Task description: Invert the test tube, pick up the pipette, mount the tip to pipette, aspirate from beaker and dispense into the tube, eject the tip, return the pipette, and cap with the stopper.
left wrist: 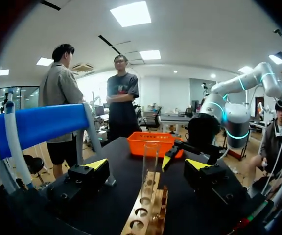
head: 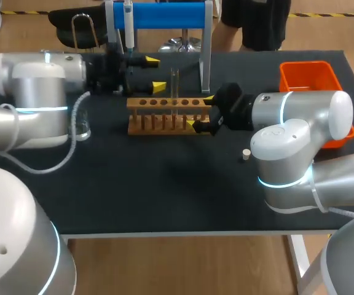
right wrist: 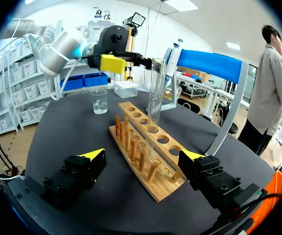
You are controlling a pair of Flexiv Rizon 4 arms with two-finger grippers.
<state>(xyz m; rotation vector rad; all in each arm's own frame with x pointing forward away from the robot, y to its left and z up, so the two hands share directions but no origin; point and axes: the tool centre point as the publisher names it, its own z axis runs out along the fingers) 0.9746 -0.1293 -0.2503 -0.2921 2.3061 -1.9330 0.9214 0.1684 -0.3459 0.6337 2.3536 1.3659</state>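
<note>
Right, eyes on the test tube (head: 174,83): it stands upright in one of the top holes of the wooden rack (head: 165,118), clear glass, and whether anything is in it I cannot tell. The rack sits mid-table with a row of wooden pegs along its front.

Over to the left gripper (head: 156,74): it hovers just behind the rack with its jaws spread wide and nothing between them. In its own wrist view the tube rises ahead, in line with the gap between the yellow tips, and clear of both.

Now the right gripper (head: 201,112): jaws also apart, one yellow tip on either side of the rack's right end; contact with the wood cannot be made out.

Behind the rack, the pipette (head: 128,27) hangs at the left end of the blue-barred stand (head: 165,15).

A small glass beaker (right wrist: 99,102) stands on the dark table (head: 165,190) well left of the rack, beside the left arm; its fill level is too hard to read. The little pale stopper (head: 246,154) lies alone on the table near the right arm. At the far right corner sits an orange bin (head: 287,77), partly hidden by that arm.
</note>
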